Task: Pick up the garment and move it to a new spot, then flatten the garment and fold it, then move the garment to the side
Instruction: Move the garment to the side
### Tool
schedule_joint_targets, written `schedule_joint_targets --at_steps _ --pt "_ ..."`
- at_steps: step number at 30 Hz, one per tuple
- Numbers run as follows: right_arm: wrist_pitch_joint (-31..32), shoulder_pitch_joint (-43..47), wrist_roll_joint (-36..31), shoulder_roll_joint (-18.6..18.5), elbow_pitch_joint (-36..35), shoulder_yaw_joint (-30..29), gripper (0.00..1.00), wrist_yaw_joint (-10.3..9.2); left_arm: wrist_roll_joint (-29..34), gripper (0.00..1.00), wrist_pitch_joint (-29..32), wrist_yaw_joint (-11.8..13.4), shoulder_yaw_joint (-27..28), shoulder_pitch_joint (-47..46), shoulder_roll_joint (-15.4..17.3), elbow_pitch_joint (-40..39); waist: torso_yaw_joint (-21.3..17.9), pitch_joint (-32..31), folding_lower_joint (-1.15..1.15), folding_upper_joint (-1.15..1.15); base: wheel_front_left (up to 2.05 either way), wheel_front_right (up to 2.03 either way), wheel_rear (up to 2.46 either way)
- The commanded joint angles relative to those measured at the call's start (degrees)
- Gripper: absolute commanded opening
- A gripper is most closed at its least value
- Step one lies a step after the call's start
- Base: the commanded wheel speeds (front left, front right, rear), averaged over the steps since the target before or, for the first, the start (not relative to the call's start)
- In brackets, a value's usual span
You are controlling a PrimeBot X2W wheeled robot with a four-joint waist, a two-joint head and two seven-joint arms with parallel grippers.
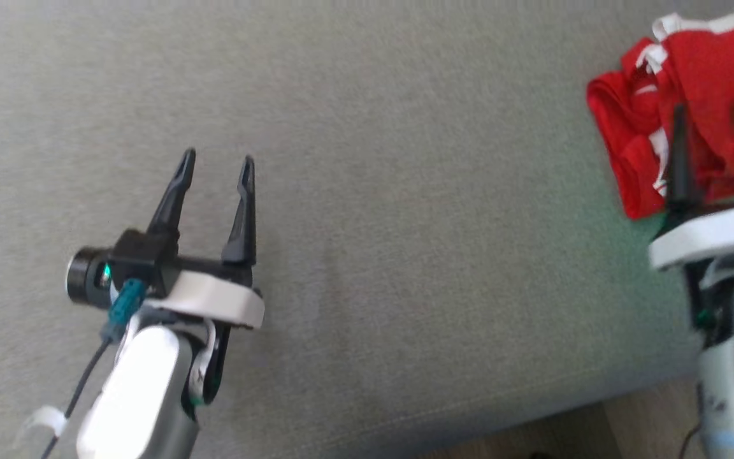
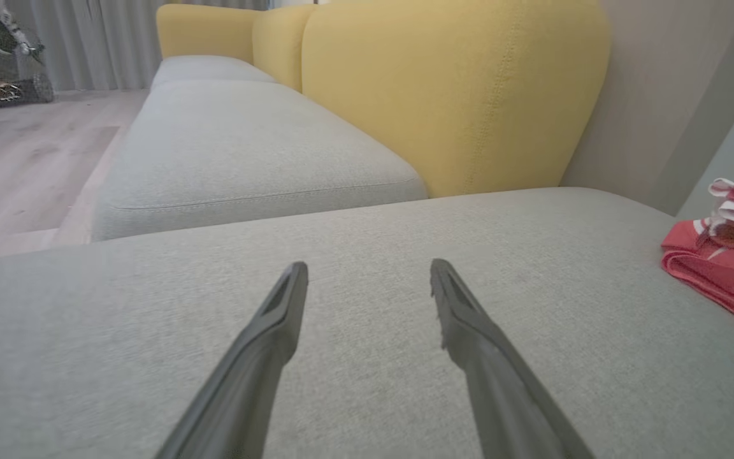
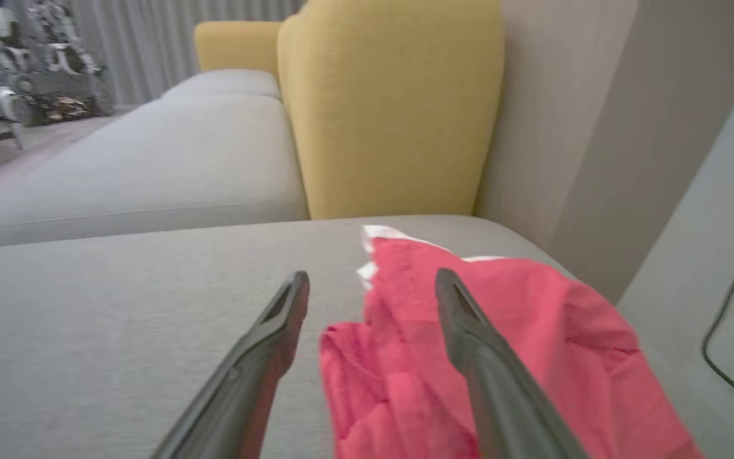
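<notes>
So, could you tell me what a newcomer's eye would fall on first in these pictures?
The crumpled red garment with white trim stands out first, lying at the far right of the grey sofa seat, close by the open jaws of the right arm. Next comes the yellow backrest behind the seat.

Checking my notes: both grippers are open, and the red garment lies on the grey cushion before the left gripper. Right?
One slip: the head view shows the garment before the right gripper, not the left gripper. Both are open, and it does lie on the grey cushion.
</notes>
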Motion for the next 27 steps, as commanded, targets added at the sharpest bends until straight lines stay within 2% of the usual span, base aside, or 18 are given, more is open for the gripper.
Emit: schedule_joint_targets --at_steps 1,4,9,19,27 --pt "0.4 0.3 -0.6 0.2 -3.1 1.5 1.0 -0.05 -0.3 1.0 -0.5 0.3 2.1 -0.2 0.4 -1.9 2.0 -2.1 0.0 0.0 0.0 0.0 0.0" --pt "2.1 4.0 -0.9 2.2 -8.8 3.6 1.0 -0.05 -0.9 1.0 -0.6 0.9 2.9 1.5 0.5 -2.1 4.0 -4.1 0.0 0.0 0.0 0.0 0.0" --pt "3.5 7.9 -1.3 3.9 -13.0 5.7 1.0 -0.05 -1.6 1.0 -0.7 1.9 4.3 4.3 0.8 -2.2 7.4 -7.5 0.0 0.0 0.0 0.0 0.0" --pt "4.3 13.9 -1.6 5.3 -13.9 6.4 1.0 -0.05 -2.5 1.0 -0.7 2.6 5.7 10.2 2.5 -2.3 11.6 -13.9 0.0 0.0 0.0 0.0 0.0" --pt "5.2 19.3 -1.5 5.5 -14.4 6.2 1.0 -0.05 -3.1 1.0 0.4 3.5 5.7 15.0 3.7 -3.1 12.3 -18.6 0.0 0.0 0.0 0.0 0.0"
